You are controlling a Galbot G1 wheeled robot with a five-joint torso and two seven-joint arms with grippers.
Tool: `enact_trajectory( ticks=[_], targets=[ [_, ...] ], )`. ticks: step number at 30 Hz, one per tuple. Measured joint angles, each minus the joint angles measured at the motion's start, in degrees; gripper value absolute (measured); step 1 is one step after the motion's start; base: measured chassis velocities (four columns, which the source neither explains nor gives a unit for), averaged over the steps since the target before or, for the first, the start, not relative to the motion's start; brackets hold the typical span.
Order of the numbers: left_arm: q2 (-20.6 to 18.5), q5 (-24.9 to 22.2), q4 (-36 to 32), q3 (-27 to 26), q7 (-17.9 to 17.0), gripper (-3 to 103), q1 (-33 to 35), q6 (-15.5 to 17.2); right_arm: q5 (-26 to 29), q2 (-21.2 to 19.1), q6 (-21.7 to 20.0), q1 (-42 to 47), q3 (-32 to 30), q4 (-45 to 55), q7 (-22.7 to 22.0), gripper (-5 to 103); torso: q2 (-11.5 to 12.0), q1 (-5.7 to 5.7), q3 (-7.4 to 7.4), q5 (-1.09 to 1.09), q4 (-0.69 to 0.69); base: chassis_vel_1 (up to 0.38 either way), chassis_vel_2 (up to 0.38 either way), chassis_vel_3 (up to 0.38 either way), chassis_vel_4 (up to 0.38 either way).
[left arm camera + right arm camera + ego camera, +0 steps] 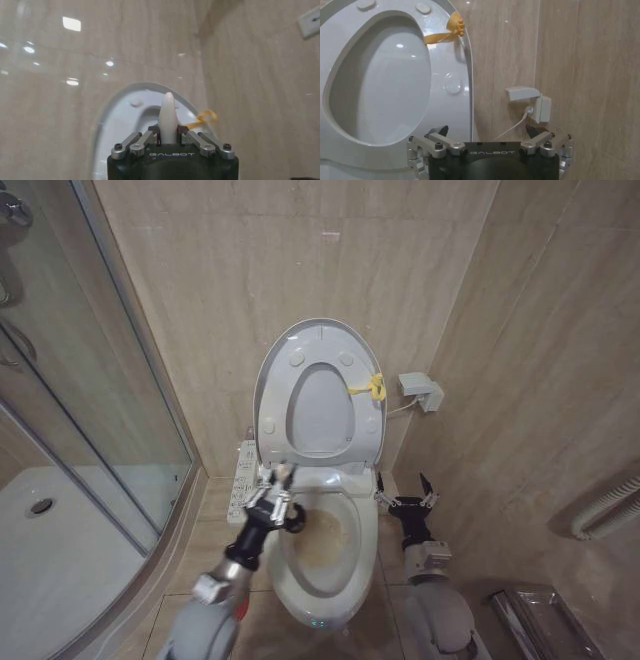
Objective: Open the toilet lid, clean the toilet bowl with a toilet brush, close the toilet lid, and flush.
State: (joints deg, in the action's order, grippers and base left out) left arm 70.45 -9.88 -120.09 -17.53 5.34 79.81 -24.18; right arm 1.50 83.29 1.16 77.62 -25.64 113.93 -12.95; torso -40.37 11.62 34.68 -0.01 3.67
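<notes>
Both arms sit at the bottom of the head view: left gripper over the near-left rim of the toilet bowl, clamped on the white handle of the toilet brush; dark brush head visible just right of the gripper. Right gripper just off the bowl's right side, fingers spread, holding nothing. Toilet lid and ring seat both stand up against the wall beyond the grippers, yellow tie on the seat's right edge. Brownish stains inside the bowl. Left wrist view: left gripper jaws pinch the brush handle, which pokes straight out toward the raised toilet lid. Right wrist view: right gripper fingers wide apart, raised seat ahead on one side, wall socket box with cable ahead on the other.
</notes>
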Motion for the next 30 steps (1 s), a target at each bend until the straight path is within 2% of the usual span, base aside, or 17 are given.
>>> enact_trajectory(
  ticks=[1,6,9,10,13,14,17,18,22,23,27,28,30],
  targets=[
    [0.0,0.0,0.0,0.0,0.0,21,0.0,0.0,0.0,0.0,0.0,0.0,0.0,0.0,0.0,100,0.0,0.0,0.0,0.0,0.0,0.0,0.0,0.0,0.0],
    [0.18,0.32,-4.24,-4.96,-1.0,21,8.39,-2.14,0.0,0.0,0.0,0.0,0.0,0.0,0.0,100,0.0,0.0,0.0,0.01,-0.01,0.0,0.0,0.0,0.0],
    [0.67,0.61,-4.53,-8.0,-1.42,21,12.94,-5.09,0.0,0.0,0.0,0.0,0.0,0.0,0.0,100,0.0,-0.01,0.0,0.0,-0.01,0.0,0.0,0.0,0.0],
    [0.67,0.61,-4.53,-8.0,-1.42,21,12.94,-5.09,0.0,0.0,0.0,0.0,0.0,0.0,0.0,100,0.0,-0.01,0.0,0.0,-0.01,0.0,0.0,0.0,0.0],
    [0.83,0.29,-3.01,-10.42,-2.72,21,15.38,-8.77,0.0,0.0,0.0,0.0,-0.01,0.0,0.0,100,0.0,0.0,0.0,0.0,0.0,0.0,0.0,0.0,0.0],
    [0.83,0.29,-3.01,-10.42,-2.72,21,15.38,-8.77,0.0,0.0,0.0,0.0,-0.01,0.0,0.0,100,0.0,0.0,0.0,0.0,0.0,0.0,0.0,0.0,0.0],
    [1.69,-0.22,-0.66,-11.26,-4.28,21,17.39,-12.83,0.0,0.0,0.0,0.0,-0.01,0.0,0.0,100,0.0,0.0,0.0,0.0,0.0,0.0,0.0,0.0,0.0],
    [1.69,-0.22,-0.66,-11.26,-4.28,21,17.39,-12.83,0.0,0.0,0.0,0.0,-0.01,0.0,0.0,100,0.0,0.0,0.0,0.0,0.0,0.0,0.0,0.0,0.0],
    [3.14,-0.08,6.79,-12.4,-5.38,21,16.42,-18.31,0.0,0.0,0.0,0.0,0.0,0.0,0.0,100,0.0,0.0,0.0,0.01,-0.01,0.0,0.0,0.0,0.0],
    [3.14,-0.08,6.79,-12.4,-5.38,21,16.42,-18.31,0.0,0.0,0.0,0.0,0.0,0.0,0.0,100,0.0,0.0,0.0,0.01,-0.01,0.0,0.0,0.0,0.0],
    [3.89,-1.33,17.3,-12.08,-6.09,21,12.27,-21.52,0.0,0.0,0.0,0.0,-0.01,0.0,0.0,100,0.0,0.0,0.01,-0.01,0.0,0.0,0.0,0.0,0.0],
    [3.89,-1.33,17.3,-12.08,-6.09,21,12.27,-21.52,0.0,0.0,0.0,0.0,-0.01,0.0,0.0,100,0.0,0.0,0.01,-0.01,0.0,0.0,0.0,0.0,0.0],
    [3.84,-4.29,21.36,-10.91,-5.8,21,10.29,-21.96,0.0,0.0,0.0,0.0,0.0,0.0,0.0,100,0.01,0.0,0.01,0.0,-0.02,0.0,0.0,0.0,0.0]
  ],
)
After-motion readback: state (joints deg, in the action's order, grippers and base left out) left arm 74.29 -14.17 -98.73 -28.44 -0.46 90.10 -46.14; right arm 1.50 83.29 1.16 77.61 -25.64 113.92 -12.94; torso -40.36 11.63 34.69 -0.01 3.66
